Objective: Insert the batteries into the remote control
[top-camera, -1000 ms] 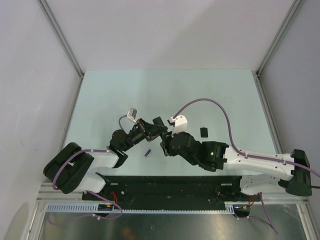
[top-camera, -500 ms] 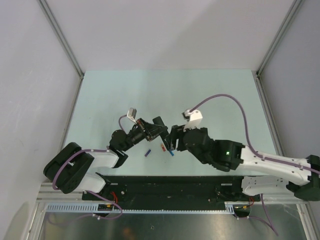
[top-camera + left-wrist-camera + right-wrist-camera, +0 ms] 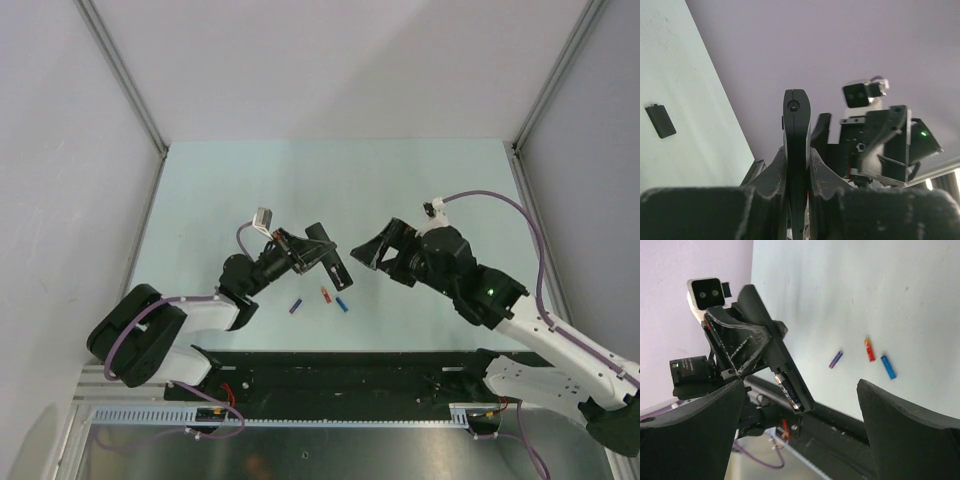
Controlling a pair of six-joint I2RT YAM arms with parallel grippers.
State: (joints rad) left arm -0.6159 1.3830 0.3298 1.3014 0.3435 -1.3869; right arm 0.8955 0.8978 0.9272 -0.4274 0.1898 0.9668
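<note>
My left gripper (image 3: 303, 252) is shut on the remote control (image 3: 328, 258) and holds it tilted above the table. In the left wrist view (image 3: 797, 156) the remote (image 3: 796, 125) stands edge-on between the fingers. In the right wrist view the remote's (image 3: 771, 347) open compartment holds a dark battery (image 3: 788, 388). Three batteries lie on the table below it: purple-blue (image 3: 296, 306), red-orange (image 3: 326, 294) and bright blue (image 3: 342, 304). They also show in the right wrist view: purple-blue (image 3: 836, 359), red-orange (image 3: 869, 350), bright blue (image 3: 888, 367). My right gripper (image 3: 366, 253) is open and empty, right of the remote.
A small flat black cover (image 3: 660, 120) lies on the pale green table (image 3: 220, 190) in the left wrist view. A black rail (image 3: 330, 365) runs along the near edge. White walls enclose the table.
My right arm has pulled back up and to the right, off the batteries, uncovering the red-orange and bright blue ones. My left gripper has tipped the remote slightly toward the right.
</note>
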